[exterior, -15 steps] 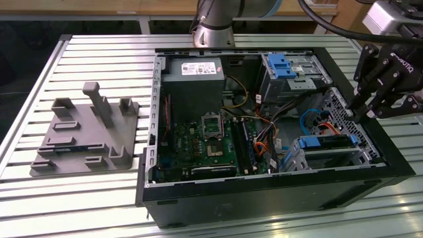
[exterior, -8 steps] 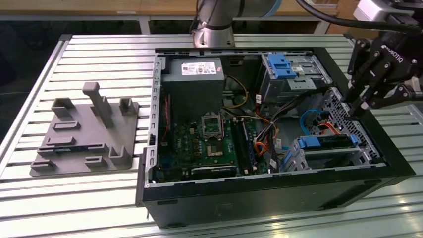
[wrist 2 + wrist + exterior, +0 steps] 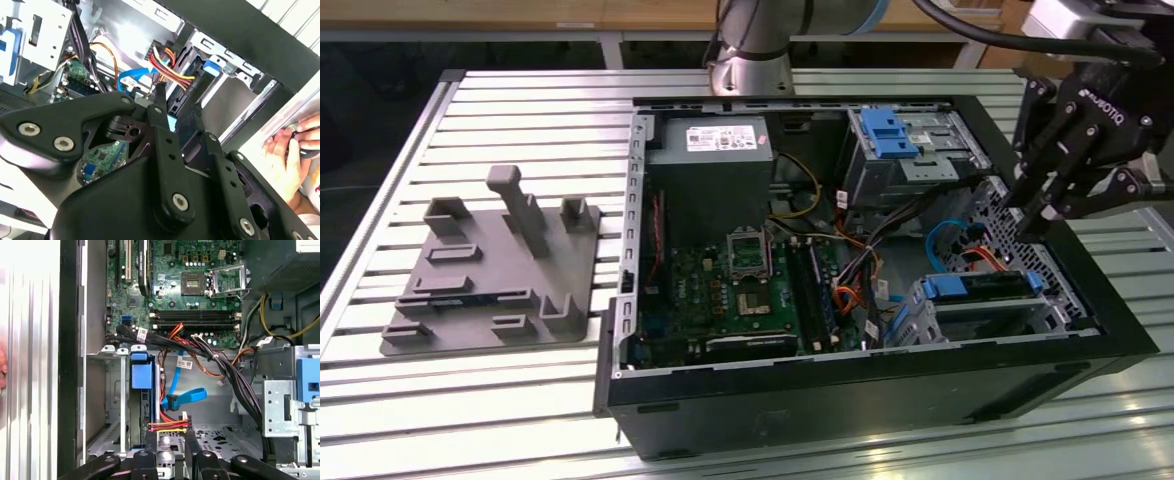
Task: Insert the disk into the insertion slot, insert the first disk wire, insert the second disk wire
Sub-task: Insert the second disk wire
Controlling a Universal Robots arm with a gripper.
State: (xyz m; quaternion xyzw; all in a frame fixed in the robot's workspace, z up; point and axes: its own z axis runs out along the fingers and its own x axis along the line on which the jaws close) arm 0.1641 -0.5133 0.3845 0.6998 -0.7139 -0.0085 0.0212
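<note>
The disk (image 3: 981,288), silver in a blue carrier, lies inside the insertion slot (image 3: 927,325), a silver cage at the case's near corner on the exterior view's right. In the first wrist view the disk (image 3: 140,375) stands edge-on in that cage (image 3: 112,405). My gripper (image 3: 1027,225) hangs over the disk's rear end. It is part open, with the plug of a red, yellow and black disk wire (image 3: 167,425) just beyond the fingertips (image 3: 150,440). The second wrist view shows the same wire (image 3: 170,65) fanning out beyond the fingertips (image 3: 177,102). A blue flat disk wire (image 3: 187,396) ends beside the disk.
A taller grey cage with a blue clip (image 3: 894,135) stands at the case's far side, past the gripper. The motherboard (image 3: 734,290) and power supply (image 3: 714,140) fill the case's left. A grey fixture (image 3: 494,270) lies on the table. A person's hand (image 3: 285,155) rests outside the case wall.
</note>
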